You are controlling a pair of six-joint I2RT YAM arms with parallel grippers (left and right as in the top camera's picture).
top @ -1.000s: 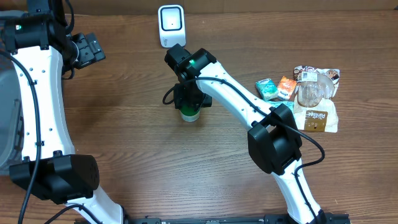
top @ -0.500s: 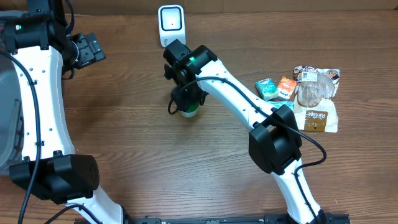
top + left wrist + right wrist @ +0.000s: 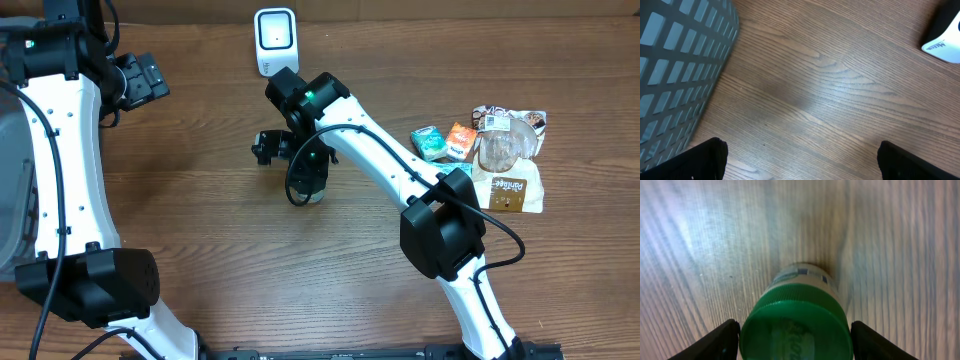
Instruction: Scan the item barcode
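Only the right wrist view shows the green-capped bottle (image 3: 795, 325) between fingers of the right gripper (image 3: 796, 341) (clamped or loose, unclear); overhead, the arm (image 3: 375, 155) nearly hides it before the scanner (image 3: 275, 40). Meanwhile the left gripper (image 3: 800, 161) gapes.

One white scanner (image 3: 275, 40) at worktop (image 3: 200, 230) far edge. One green-capped bottle (image 3: 794, 325). One grey basket (image 3: 680, 65) by left edge. By right edge: two teal packets (image 3: 428, 143), one orange packet (image 3: 461, 139), one tan pouch (image 3: 512, 188), one printed packet (image 3: 535, 120), one clear cup (image 3: 497, 148). Two end effectors: left end effector (image 3: 802, 157), right end effector (image 3: 795, 340).
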